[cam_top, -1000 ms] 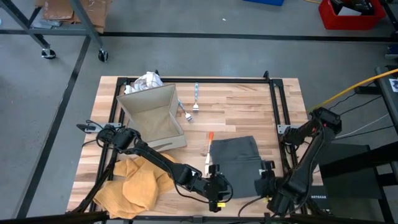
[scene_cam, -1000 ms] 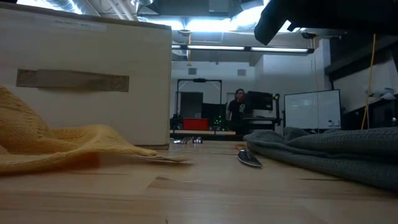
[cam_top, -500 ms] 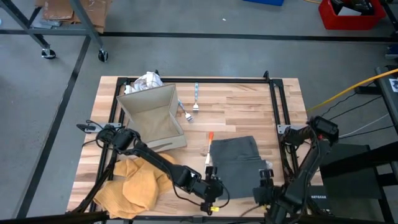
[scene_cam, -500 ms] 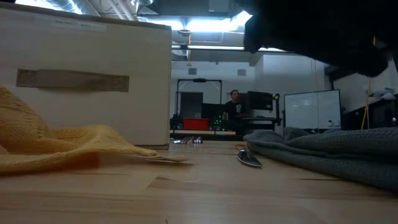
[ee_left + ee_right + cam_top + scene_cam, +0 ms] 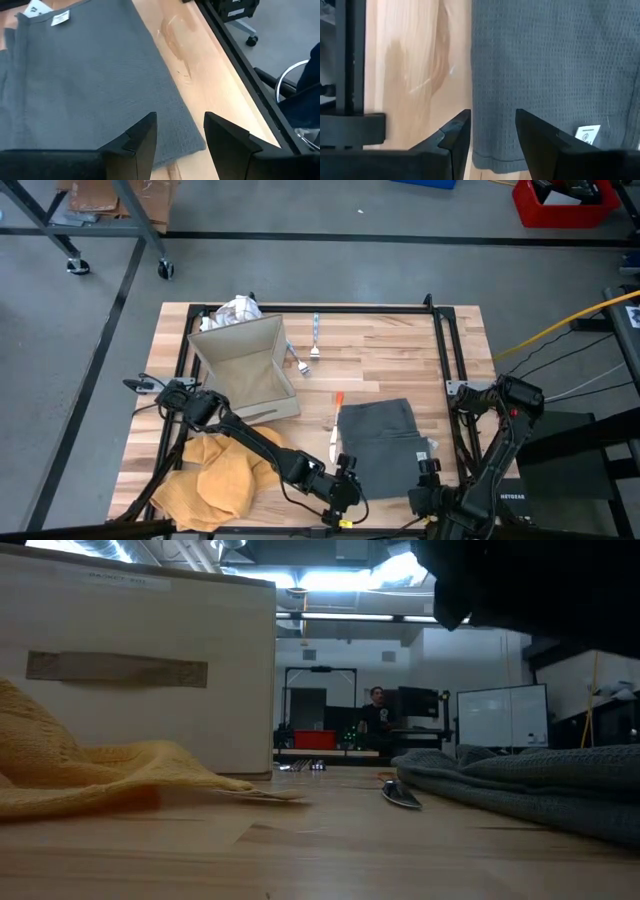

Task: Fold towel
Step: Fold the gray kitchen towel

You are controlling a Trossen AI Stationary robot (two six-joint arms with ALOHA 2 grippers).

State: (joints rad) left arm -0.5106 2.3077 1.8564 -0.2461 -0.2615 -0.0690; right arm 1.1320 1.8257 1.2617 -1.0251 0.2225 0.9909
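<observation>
A grey towel [image 5: 378, 442] lies flat on the wooden table, folded, with a white label [image 5: 60, 18] near one corner. My left gripper [image 5: 347, 488] hovers open over the towel's near left corner [image 5: 196, 144], its fingers [image 5: 142, 142] apart with nothing between them. My right gripper [image 5: 427, 490] hovers open at the near right, pointing down, and the towel's side edge [image 5: 473, 100] runs between its fingers [image 5: 535, 137]. In the low view the towel [image 5: 530, 790] rests on the table at the right.
A yellow cloth [image 5: 215, 475] lies crumpled at the near left. A beige box [image 5: 245, 370] stands behind it, with a white crumpled thing [image 5: 238, 310] at its far side. A fork [image 5: 315, 340] lies beyond the towel and an orange-tipped tool [image 5: 335, 425] lies along its left edge. A black frame rail [image 5: 447, 370] runs along the table's right side.
My right gripper has sunk toward the towel's near right corner and shifted a little toward the table's near edge, still open. My left gripper has rolled about its own axis and dropped slightly at the near left corner. The towel has stayed where it was.
</observation>
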